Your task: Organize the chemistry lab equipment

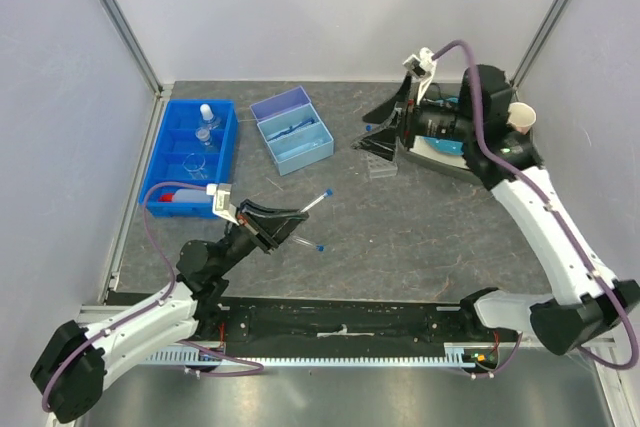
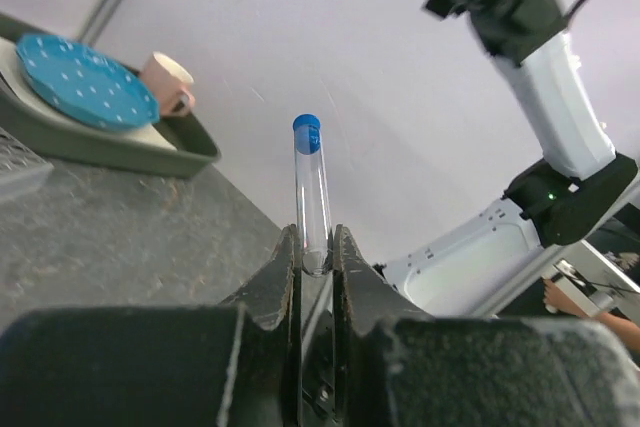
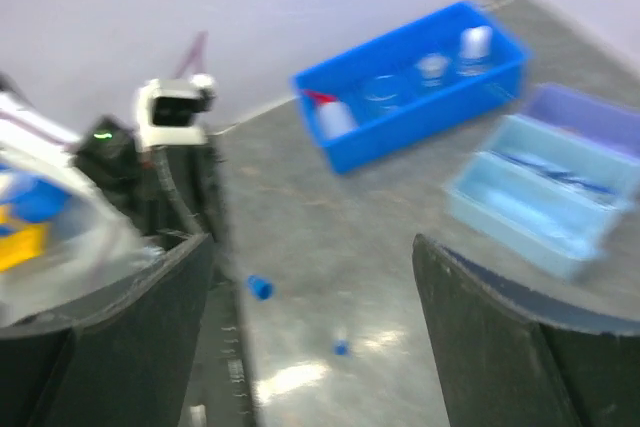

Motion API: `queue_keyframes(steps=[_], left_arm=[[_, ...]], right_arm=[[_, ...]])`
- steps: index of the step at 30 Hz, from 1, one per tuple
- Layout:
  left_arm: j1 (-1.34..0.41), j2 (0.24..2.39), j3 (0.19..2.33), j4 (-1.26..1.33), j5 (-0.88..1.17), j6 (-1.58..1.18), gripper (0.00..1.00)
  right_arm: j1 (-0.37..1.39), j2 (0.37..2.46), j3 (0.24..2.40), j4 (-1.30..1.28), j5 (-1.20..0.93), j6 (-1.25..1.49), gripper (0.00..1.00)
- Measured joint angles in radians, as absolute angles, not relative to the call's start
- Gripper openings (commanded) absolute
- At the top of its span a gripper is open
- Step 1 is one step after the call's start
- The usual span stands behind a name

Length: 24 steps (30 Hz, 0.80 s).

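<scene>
My left gripper (image 1: 292, 219) is shut on the lower end of a clear blue-capped tube (image 1: 318, 199) and holds it above the table; in the left wrist view the tube (image 2: 311, 187) stands up from between the closed fingers of the gripper (image 2: 316, 252). A second blue-capped tube (image 1: 312, 243) lies on the table just beside it. My right gripper (image 1: 368, 137) is open and empty, raised at the back centre, jaws wide apart in its wrist view (image 3: 310, 267). The blue bin (image 1: 160, 172) holds clear flasks (image 1: 205, 132) and the white squeeze bottle (image 1: 180, 196).
An open light-blue case (image 1: 300, 147) with slim blue tools stands right of the bin; both show in the right wrist view, the bin (image 3: 440, 117) and the case (image 3: 545, 207). A grey tray (image 2: 120, 152) holds the dotted blue disc (image 2: 85, 82) and a cup (image 2: 165, 77). A clear rack-like item (image 1: 382, 165) lies under my right gripper.
</scene>
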<state>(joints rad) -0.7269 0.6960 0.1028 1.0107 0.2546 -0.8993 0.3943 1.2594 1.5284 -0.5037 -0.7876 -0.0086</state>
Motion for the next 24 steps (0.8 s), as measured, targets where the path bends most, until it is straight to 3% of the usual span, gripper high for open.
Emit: queue_keyframes(steps=[4, 6, 12, 16, 24], left_arm=[[-0.727, 0.692, 0.116, 1.027, 0.194, -0.854, 0.02], [-0.727, 0.717, 0.138, 1.042, 0.178, -0.842, 0.02], [-0.727, 0.825, 0.202, 1.092, 0.165, -0.835, 0.02], [-0.727, 0.891, 0.241, 1.11, 0.165, -0.833, 0.02], [-0.729, 0.958, 0.282, 1.134, 0.16, -0.833, 0.02]], right_arm=[[0.397, 1.283, 1.209, 0.142, -0.986, 0.594, 0.88], [0.395, 1.322, 1.056, 0.345, -1.01, 0.825, 0.88], [0.421, 1.335, 0.974, 0.439, -1.008, 1.029, 0.81], [0.461, 1.323, 0.974, 0.48, -1.001, 1.07, 0.65], [0.492, 1.323, 0.973, 0.431, -0.965, 1.064, 0.51]])
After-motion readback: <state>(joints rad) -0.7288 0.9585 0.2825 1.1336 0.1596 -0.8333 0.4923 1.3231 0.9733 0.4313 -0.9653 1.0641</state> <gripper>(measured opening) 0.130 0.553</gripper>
